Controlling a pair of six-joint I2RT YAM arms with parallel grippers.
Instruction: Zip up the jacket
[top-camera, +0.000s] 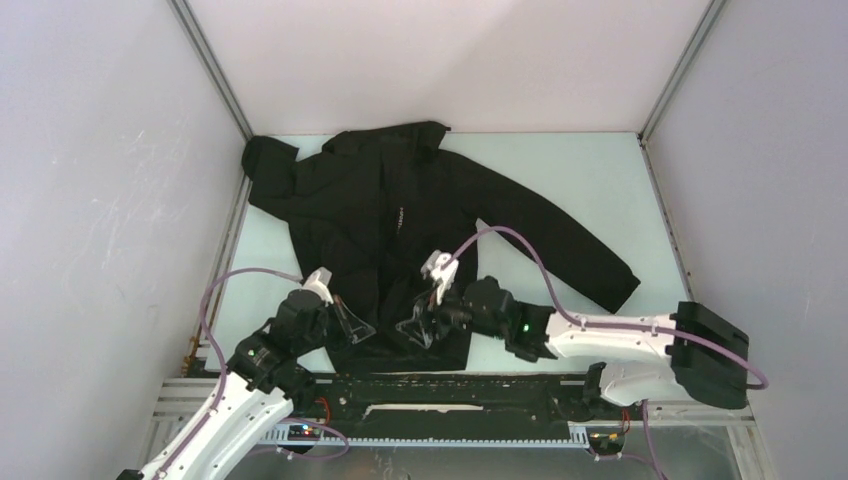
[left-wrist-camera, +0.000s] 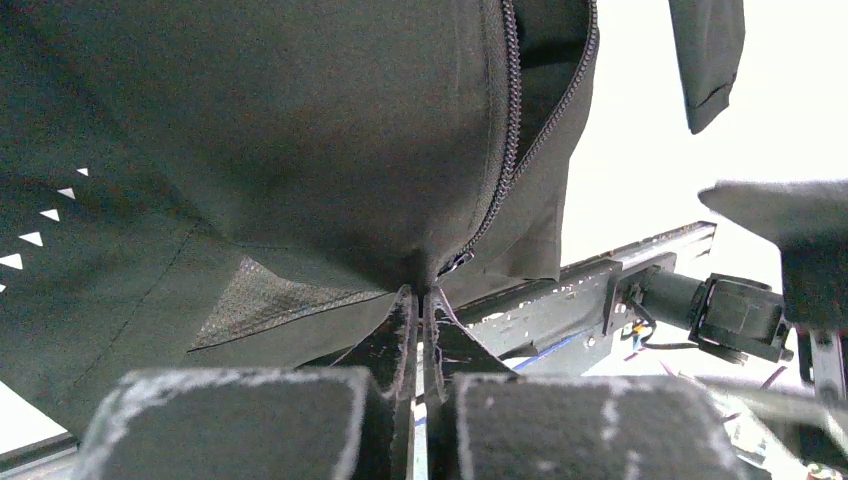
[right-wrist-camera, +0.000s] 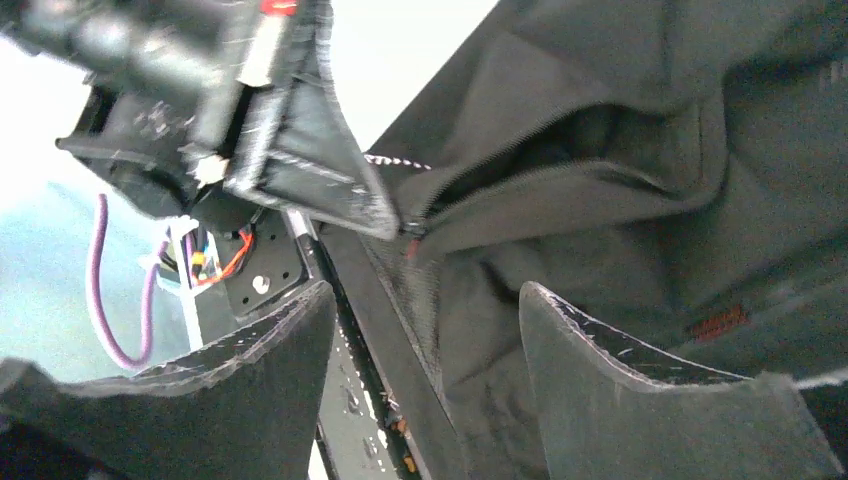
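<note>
1. My left gripper (left-wrist-camera: 420, 300) is clamped on the bottom hem of the large black fabric jacket (top-camera: 400, 210), fingers pressed together with cloth pinched at the tips.
2. My right gripper (right-wrist-camera: 425, 300) has its fingers spread wide with nothing between them.
3. The jacket lies flat on the pale green table (top-camera: 580, 180), collar at the far side, hem at the near edge by my bases.
4. The black toothed front zipper (left-wrist-camera: 510, 120) is open. Its two rows part from the hem upward, with the long axis running from near to far, away from me.
5. The small metal slider (right-wrist-camera: 410, 228) sits at the hem end, just beyond my left fingertips.
6. Key relation: seen from the right wrist, the slider is ahead of the open fingers and slightly left of their gap, near but not touching.
7. My judgement is that the left anchors the hem, so the right is the free arm for the pull. It needs to close on the slider, then travel along the zipper axis toward the collar.
8. No containers in view.
</note>
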